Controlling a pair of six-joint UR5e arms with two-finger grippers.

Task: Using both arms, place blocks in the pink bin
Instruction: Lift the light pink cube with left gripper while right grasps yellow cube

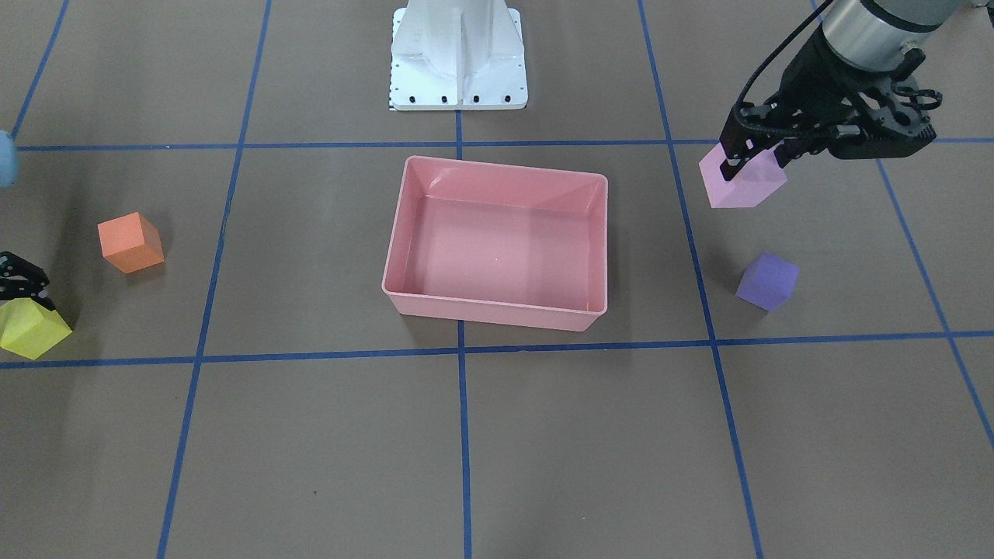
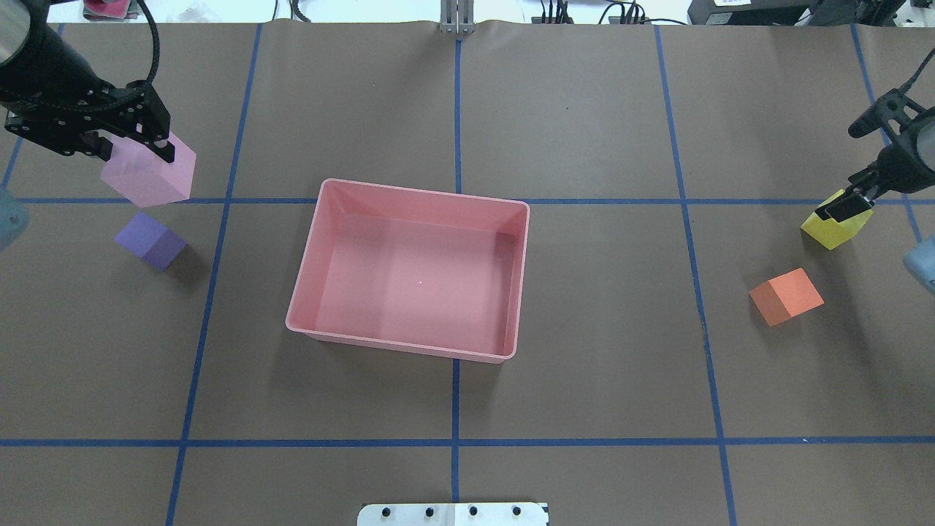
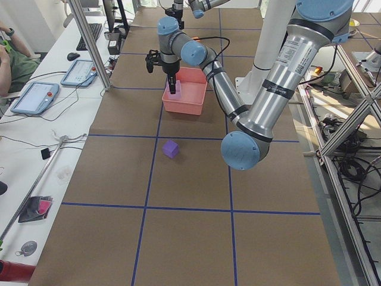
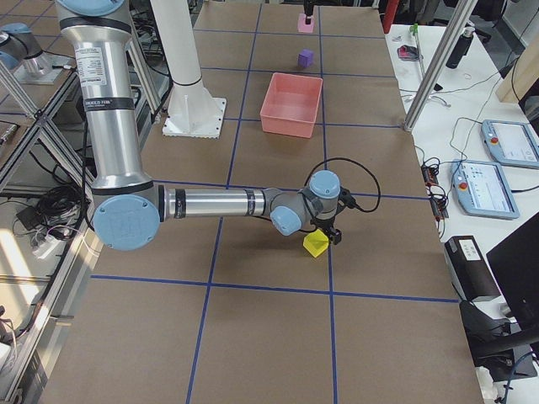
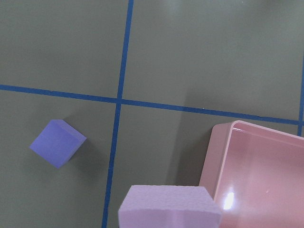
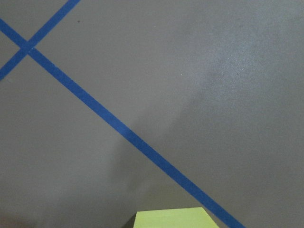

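Note:
The pink bin stands empty mid-table. My left gripper is shut on the light pink-lilac block and holds it above the table, to the bin's left in the overhead view. The block's top shows in the left wrist view. The dark purple block lies on the table close below it. My right gripper is open just above the tilted yellow block at the far right. The orange block lies loose nearby.
The white robot base stands at the table's near edge behind the bin. Blue tape lines cross the brown table. Operators' desks with tablets and metal posts run along the far side.

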